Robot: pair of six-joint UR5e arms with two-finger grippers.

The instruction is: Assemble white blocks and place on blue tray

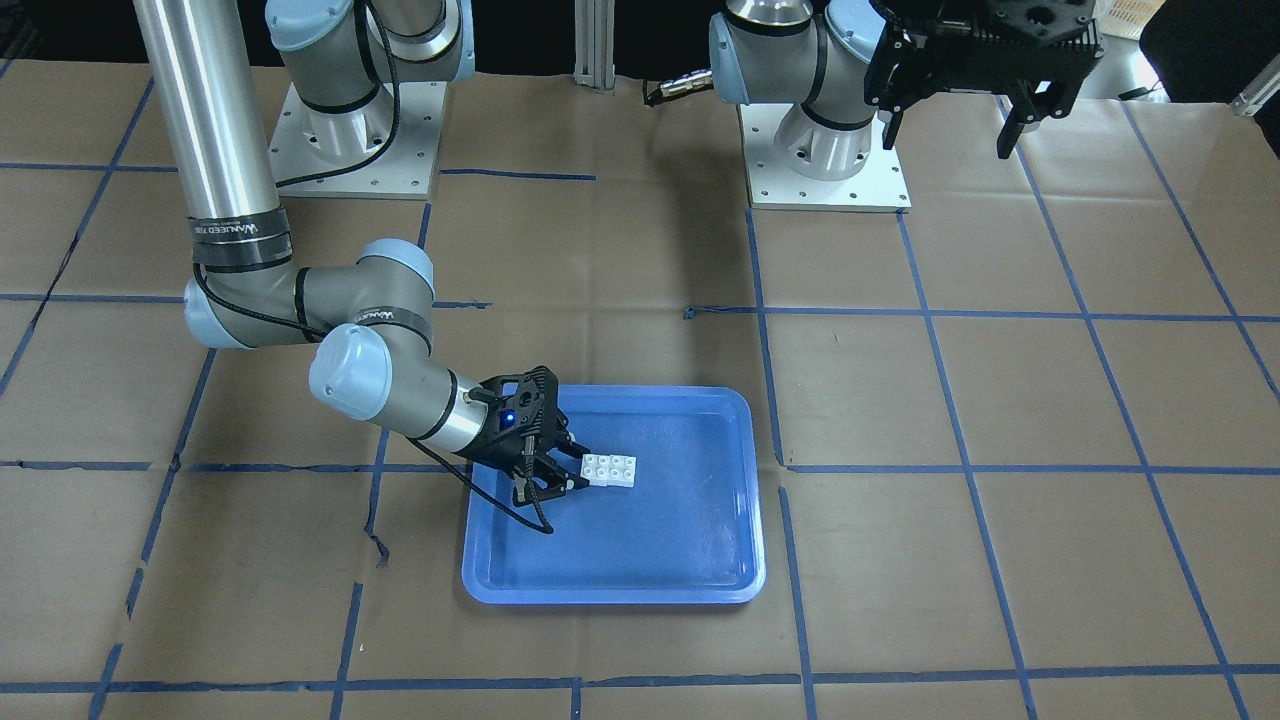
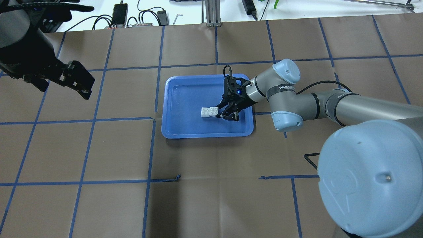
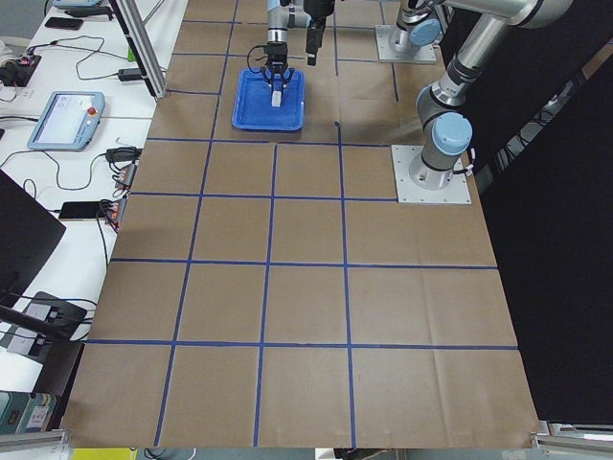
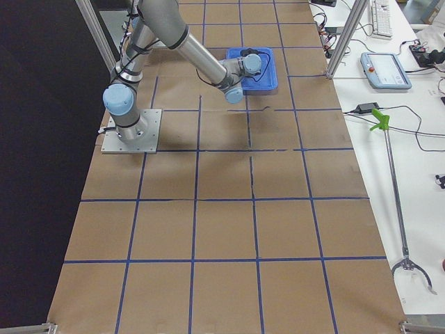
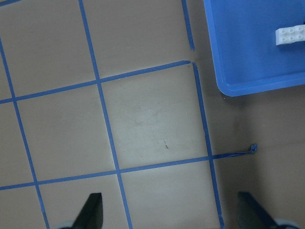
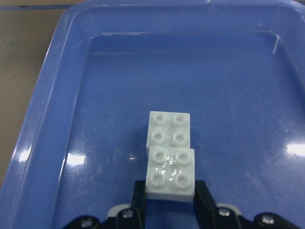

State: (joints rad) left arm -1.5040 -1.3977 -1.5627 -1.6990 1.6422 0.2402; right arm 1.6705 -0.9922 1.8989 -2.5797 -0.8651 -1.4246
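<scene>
The two white blocks (image 1: 610,469) are joined into one bar that rests on the floor of the blue tray (image 1: 650,560). In the right wrist view the bar (image 6: 169,152) points away from the camera, and the tray's rim (image 6: 57,119) runs around it. My right gripper (image 1: 578,468) is low inside the tray, its fingers pressed against both sides of the bar's near block. From overhead, it (image 2: 217,112) holds the bar (image 2: 209,112) from the right. My left gripper (image 1: 950,130) hangs high and open, empty, far from the tray (image 2: 185,96).
The table is covered in brown paper with a grid of blue tape lines (image 2: 155,99). The two arm bases (image 1: 830,170) stand at the robot's side. The left wrist view shows the tray's corner (image 5: 248,71) and one end of the bar (image 5: 290,36).
</scene>
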